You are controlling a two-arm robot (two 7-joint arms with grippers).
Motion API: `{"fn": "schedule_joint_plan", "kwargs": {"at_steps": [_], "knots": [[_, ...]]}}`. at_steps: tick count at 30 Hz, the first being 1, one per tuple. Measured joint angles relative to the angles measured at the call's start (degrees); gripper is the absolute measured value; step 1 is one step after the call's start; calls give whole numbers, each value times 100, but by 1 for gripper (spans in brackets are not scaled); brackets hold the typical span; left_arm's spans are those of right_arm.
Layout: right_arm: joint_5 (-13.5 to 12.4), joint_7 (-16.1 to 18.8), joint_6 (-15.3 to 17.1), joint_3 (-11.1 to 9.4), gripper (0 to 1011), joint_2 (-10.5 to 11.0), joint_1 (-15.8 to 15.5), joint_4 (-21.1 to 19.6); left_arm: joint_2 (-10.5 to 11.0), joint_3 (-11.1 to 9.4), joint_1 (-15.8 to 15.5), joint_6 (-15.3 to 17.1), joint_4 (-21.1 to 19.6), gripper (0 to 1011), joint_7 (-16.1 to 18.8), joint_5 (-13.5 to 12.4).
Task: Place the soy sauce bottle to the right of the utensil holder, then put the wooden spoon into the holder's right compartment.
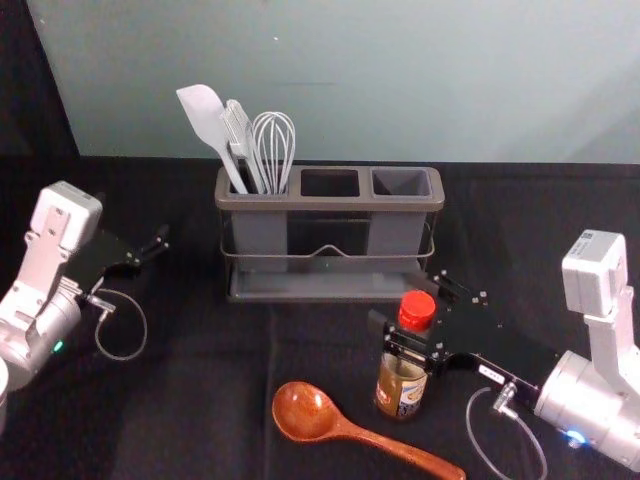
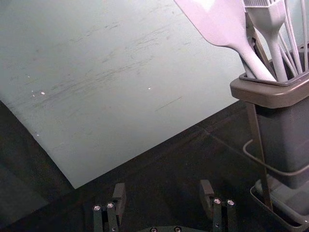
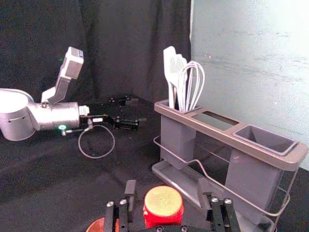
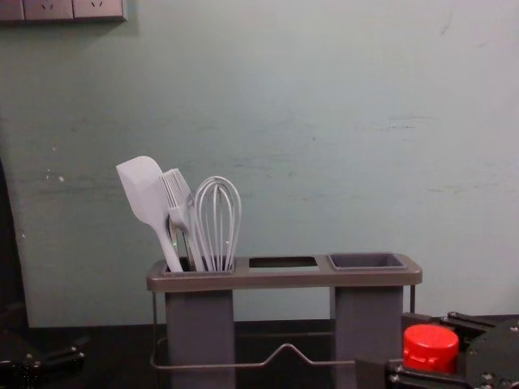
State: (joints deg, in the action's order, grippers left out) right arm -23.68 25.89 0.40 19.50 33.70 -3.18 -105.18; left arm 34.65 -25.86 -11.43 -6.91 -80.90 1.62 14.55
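My right gripper (image 1: 404,304) is open around the upper part of the soy sauce bottle (image 1: 401,386), which stands upright in front of the holder's right end. In the right wrist view, the red cap (image 3: 163,205) lies between the separated fingers of the right gripper (image 3: 168,194). The wooden spoon (image 1: 306,411) rests on the table, bowl left of the bottle, handle running toward the front right. The utensil holder (image 1: 330,204) has an unoccupied right compartment (image 1: 401,182). My left gripper (image 1: 150,256) is parked left of the holder; in its wrist view the left gripper (image 2: 163,195) is open.
A white spatula (image 1: 203,115), a brush (image 1: 238,130) and a whisk (image 1: 273,145) stand in the holder's left compartment. Behind the holder rises a pale wall (image 1: 380,80). Black cloth (image 1: 190,400) covers the table.
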Motion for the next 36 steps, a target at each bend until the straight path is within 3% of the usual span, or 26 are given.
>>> {"fn": "schedule_joint_plan", "kwargs": {"at_steps": [8,12,15,26,36], "knots": [[-5,1,-7,-5,594,3,-4,-4,0,0,0,0,0,1005,0,0],[-6,2,-11,-6,426,5,-7,-7,0,0,0,0,0,1005,0,0],[-6,3,-11,-6,382,7,-8,-8,0,0,0,0,0,1005,0,0],[8,4,-29,-25,381,17,-17,-26,0,0,0,0,0,1005,0,0],[-14,-105,-35,-362,381,111,-106,-156,0,0,0,0,0,1005,0,0]]}}
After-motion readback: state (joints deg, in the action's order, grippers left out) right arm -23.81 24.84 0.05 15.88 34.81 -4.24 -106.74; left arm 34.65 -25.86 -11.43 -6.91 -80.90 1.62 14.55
